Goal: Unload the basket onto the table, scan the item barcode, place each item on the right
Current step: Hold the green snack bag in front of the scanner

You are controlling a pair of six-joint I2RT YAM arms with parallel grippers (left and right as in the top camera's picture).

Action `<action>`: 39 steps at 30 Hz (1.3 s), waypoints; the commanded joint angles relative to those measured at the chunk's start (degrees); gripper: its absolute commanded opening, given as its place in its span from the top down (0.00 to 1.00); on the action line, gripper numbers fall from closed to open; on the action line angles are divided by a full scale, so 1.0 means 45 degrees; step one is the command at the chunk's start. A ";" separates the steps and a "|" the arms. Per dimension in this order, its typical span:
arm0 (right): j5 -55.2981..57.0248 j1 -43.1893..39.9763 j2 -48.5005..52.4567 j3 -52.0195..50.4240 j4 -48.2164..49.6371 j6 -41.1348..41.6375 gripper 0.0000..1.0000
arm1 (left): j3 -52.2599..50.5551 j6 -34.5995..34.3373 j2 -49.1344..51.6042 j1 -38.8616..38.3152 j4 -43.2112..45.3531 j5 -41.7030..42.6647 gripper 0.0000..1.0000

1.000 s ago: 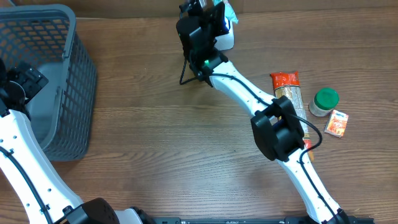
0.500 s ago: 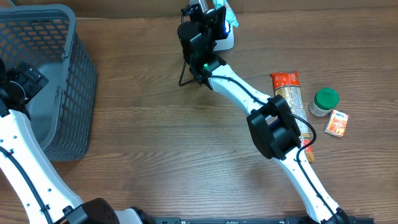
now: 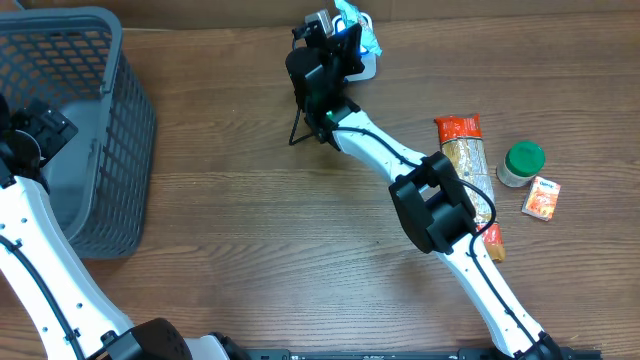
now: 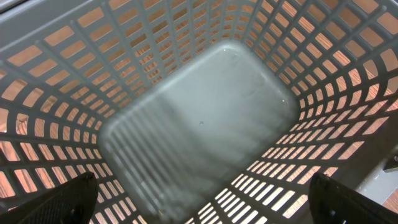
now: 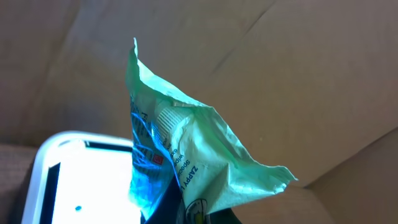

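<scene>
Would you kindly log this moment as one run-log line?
step: scan | right fingers: shut on green packet at white scanner | left fingers: open over gray basket

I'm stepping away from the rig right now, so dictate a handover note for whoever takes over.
Left gripper: open, above the grey basket, holding nothing.
Right gripper: shut on the green packet, held over the white scanner.
Done: packet picked up and brought to the scanner.
To do: confirm the scan, which cannot be told here; pasta packet, green-lidded jar and orange box lie at the right.
</scene>
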 commanded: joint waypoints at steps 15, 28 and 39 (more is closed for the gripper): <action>-0.0199 0.0015 0.0233 0.0185 0.0690 -0.0141 0.96 | 0.0311 -0.0165 0.0063 -0.0087 -0.0005 -0.0063 0.00; 0.0894 0.0359 -0.2278 0.0209 0.1010 -0.1530 0.97 | 0.0311 -0.0165 0.0063 -0.0087 -0.0005 -0.0068 0.00; -0.1175 0.1248 -0.5323 0.0209 -0.9782 0.3657 0.97 | 0.0311 -0.0165 0.0063 -0.0087 -0.0005 -0.0063 0.00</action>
